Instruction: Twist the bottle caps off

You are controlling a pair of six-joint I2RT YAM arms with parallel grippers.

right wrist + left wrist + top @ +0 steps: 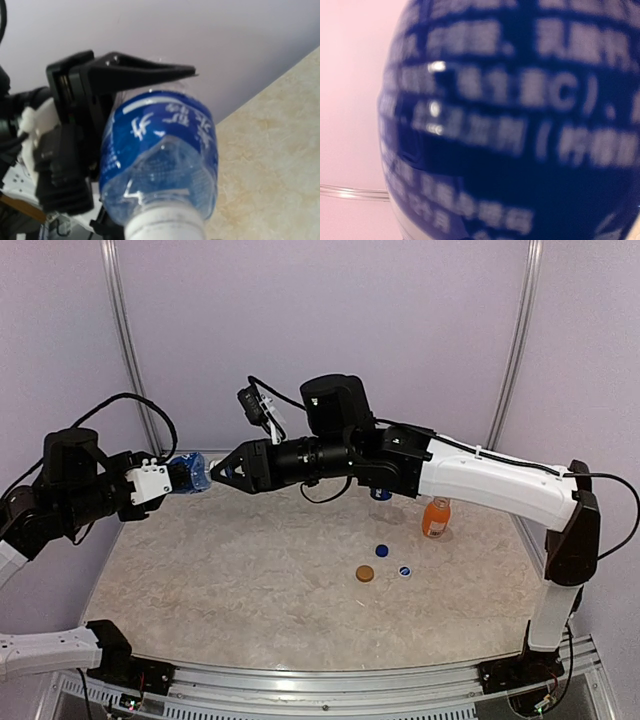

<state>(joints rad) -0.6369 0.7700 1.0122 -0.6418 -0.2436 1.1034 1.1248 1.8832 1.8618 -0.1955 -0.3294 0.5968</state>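
A clear bottle (pixel 191 473) with a dark blue label is held level in the air at the table's far left. My left gripper (pixel 180 475) is shut on its body; its label (pixel 520 125) fills the left wrist view. My right gripper (pixel 213 475) meets the bottle's neck end from the right, its black fingers closed in on the bottle cap. The right wrist view looks along the bottle (pixel 160 140) from its whitish cap end (pixel 165 227); my own fingers lie outside that picture. One black finger (pixel 145 72) of the left gripper lies along the bottle's top.
On the marbled table (pixel 250 580) a short orange bottle (pixel 436 517) stands at the right without its cap. Three loose caps lie near it: blue (pixel 381 550), orange-brown (pixel 365 573) and white-rimmed blue (pixel 405 570). Something blue (pixel 381 494) shows under my right forearm.
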